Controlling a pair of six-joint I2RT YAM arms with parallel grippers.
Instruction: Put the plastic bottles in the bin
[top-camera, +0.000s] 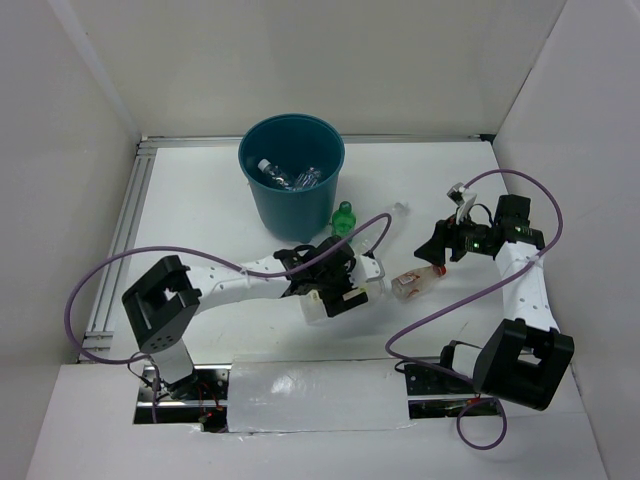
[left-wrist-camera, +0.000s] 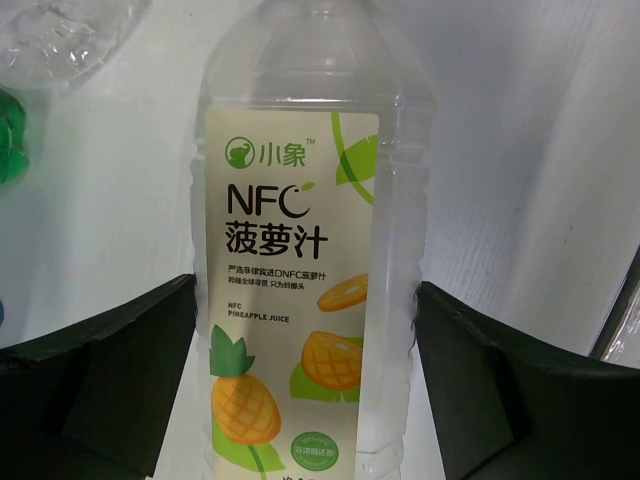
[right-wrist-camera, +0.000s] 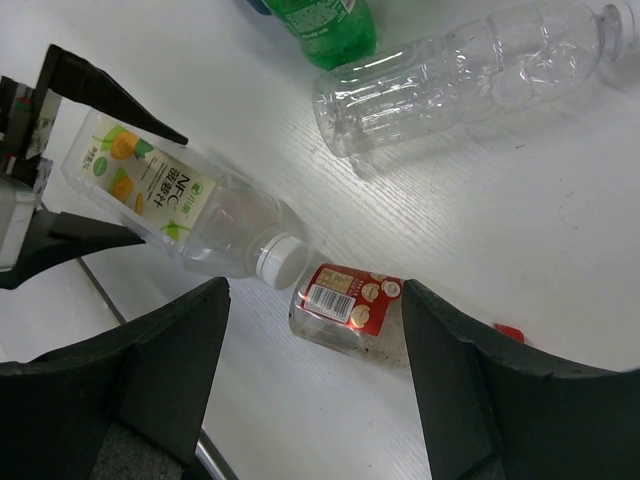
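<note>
Four bottles on the surface (top-camera: 200, 200): the juice bottle, the red-label bottle, the green bottle and a clear bottle, all outside the bin.
Bin (top-camera: 285, 212): dark teal, upright at the far middle of the surface. Clear bottles (top-camera: 290, 177) lie in its bottom, two I think, though the overhead view is too small to count them surely.
Juice bottle (left-wrist-camera: 300, 250): lying on its side between my left jaws, pineapple label up. My left wrist view cuts off its cap end and the foot of its label, and from overhead my left wrist hides only its middle.
My left jaws: spread wide, one finger (left-wrist-camera: 100, 380) on each side of the juice bottle, very close to its walls. Whether the pads touch it I cannot tell. The bottle rests on the surface, not lifted.
Red-label bottle (right-wrist-camera: 345, 305): on its side just beside the juice bottle's white cap (right-wrist-camera: 280, 262). Its neck end runs behind my right finger (right-wrist-camera: 500, 390), where only a scrap of red shows.
My right jaws: wide open and holding nothing, hanging above the red-label bottle, which shows in the gap between the fingers.
Green bottle (top-camera: 343, 217): close beside the bin's near right wall. My right wrist view cuts off its top, and my left shows only a sliver at the frame edge.
Clear bottle (right-wrist-camera: 470, 75): lying beyond the red-label bottle, near the green one, and faint against the white surface from overhead.
</note>
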